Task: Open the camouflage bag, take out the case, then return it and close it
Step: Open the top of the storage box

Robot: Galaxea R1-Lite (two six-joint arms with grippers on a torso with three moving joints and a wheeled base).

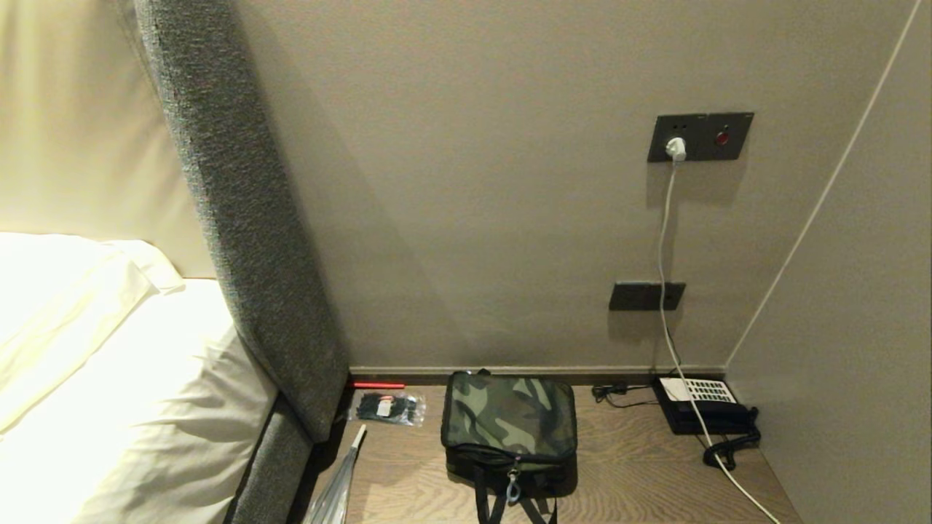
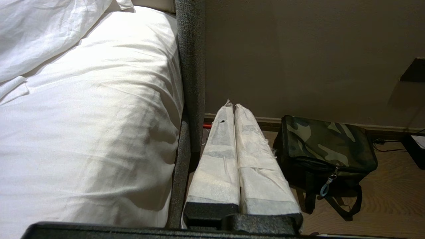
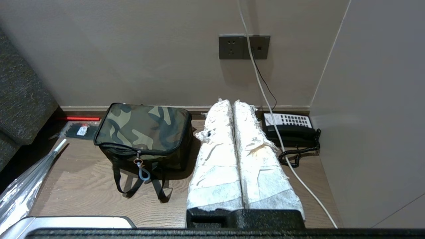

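Camouflage bag (image 1: 509,422) sits zipped shut at lower centre of head view, on the wooden tabletop (image 1: 626,473). Left gripper (image 2: 234,108) and right gripper (image 3: 232,103): padded fingers pressed together, holding nothing.

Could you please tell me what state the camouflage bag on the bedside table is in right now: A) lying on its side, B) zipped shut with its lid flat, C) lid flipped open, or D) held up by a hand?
B: the camouflage bag stands upright on the table, lid flat, unheld.
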